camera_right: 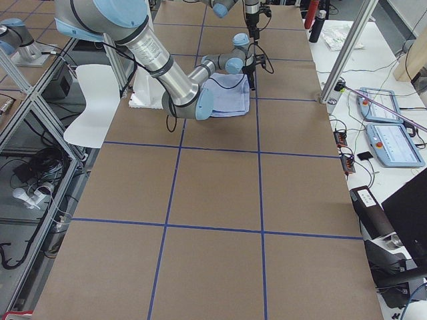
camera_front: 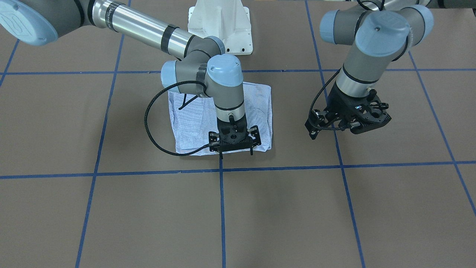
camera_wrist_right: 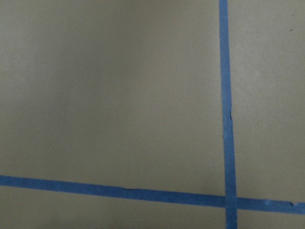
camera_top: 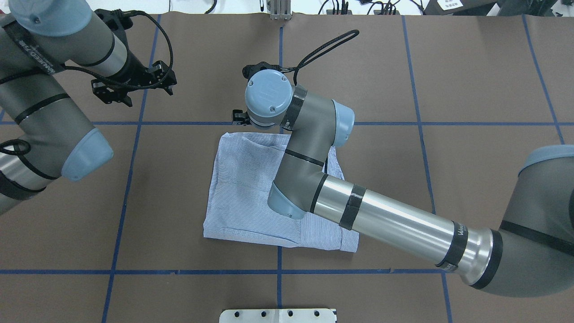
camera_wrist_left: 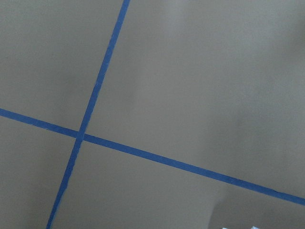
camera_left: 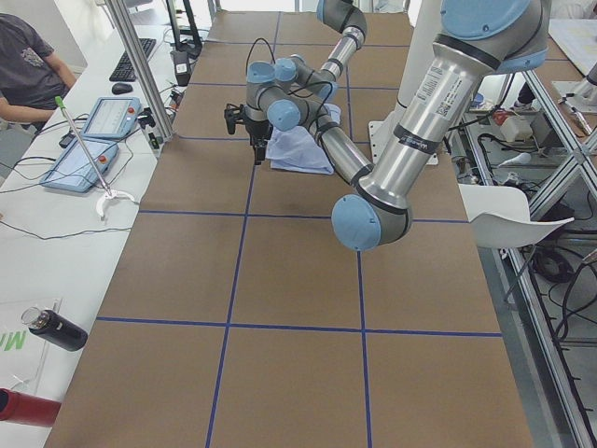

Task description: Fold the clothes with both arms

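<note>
Shirt [camera_top: 246, 188] lies folded in a rough rectangle mid-surface [camera_top: 471, 89]. Overhead, the right claw [camera_front: 235, 152] hangs spread and empty at its 12 o'clock edge, and the left claw [camera_top: 143, 89], also spread, is well apart at 10 o'clock. The cloth looks light and limp, probably best pinched at the corners through all layers.

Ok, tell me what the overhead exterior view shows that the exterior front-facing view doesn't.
Only the overhead view shows the cables beyond the table's far end and the shirt's whole robot-side edge.

Only the front-facing view shows the right gripper head-on. It is open at the shirt's operator-side edge. From overhead the wrist mostly hides it.

Both show the shirt lying folded on the brown table with blue tape lines. Both also show the right arm reaching over the shirt and the left gripper off to the side, apart from it.
</note>
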Motion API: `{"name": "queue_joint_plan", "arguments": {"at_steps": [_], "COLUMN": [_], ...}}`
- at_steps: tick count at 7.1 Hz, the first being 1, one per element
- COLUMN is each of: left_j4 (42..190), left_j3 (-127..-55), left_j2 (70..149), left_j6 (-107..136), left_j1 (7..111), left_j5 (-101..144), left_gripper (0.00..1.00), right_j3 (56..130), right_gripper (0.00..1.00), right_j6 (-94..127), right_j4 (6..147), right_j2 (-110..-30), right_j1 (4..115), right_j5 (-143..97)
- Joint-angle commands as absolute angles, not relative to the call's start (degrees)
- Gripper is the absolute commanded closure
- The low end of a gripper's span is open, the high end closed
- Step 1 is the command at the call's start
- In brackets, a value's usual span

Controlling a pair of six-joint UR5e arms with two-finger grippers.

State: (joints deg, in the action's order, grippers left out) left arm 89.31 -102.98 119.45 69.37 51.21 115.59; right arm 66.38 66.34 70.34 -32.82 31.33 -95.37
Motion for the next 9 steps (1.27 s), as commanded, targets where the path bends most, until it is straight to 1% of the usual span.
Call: {"name": "queue_joint_plan", "arguments": {"at_steps": [1,2,3,4,5,6,7,8,9], "left_j4": [89.3,89.4,89.5,89.8,89.9,89.9,89.7,89.7,89.8], "left_j3": [-104.0,-104.6,-107.8,-111.3,-112.5,-112.4,-111.1,-108.7,-104.9], "left_j2": [116.8,115.2,111.9,107.4,105.5,103.0,102.2,102.2,101.7], "left_j6": [63.1,59.1,53.3,45.6,39.1,29.6,24.8,23.8,15.5], "left_j1": [53.7,54.7,55.9,58.9,64.4,69.4,74.2,79.1,81.7], "left_j5": [115.7,115.7,115.7,116.4,117.8,121.7,122.1,122.2,122.3], "left_gripper": [0.0,0.0,0.0,0.0,0.0,0.0,0.0,0.0,0.0], "right_j3": [67.3,68.6,73.3,79.4,84.8,87.9,90.0,92.6,93.5], "right_gripper": [0.0,0.0,0.0,0.0,0.0,0.0,0.0,0.0,0.0], "right_j6": [64.8,63.1,59.1,54.6,52.1,47.6,40.5,34.1,27.1], "right_j4": [72.2,74.5,77.8,80.7,83.7,87.5,88.9,88.9,89.0], "right_j2": [-32.8,-33.3,-36.5,-41.6,-46.4,-49.8,-53.7,-59.5,-64.8], "right_j1": [34.2,35.9,38.0,41.3,46.1,52.6,58.5,63.3,67.5], "right_j5": [-99.2,-101.1,-103.1,-106.5,-111.4,-120.0,-126.8,-130.3,-132.2]}}
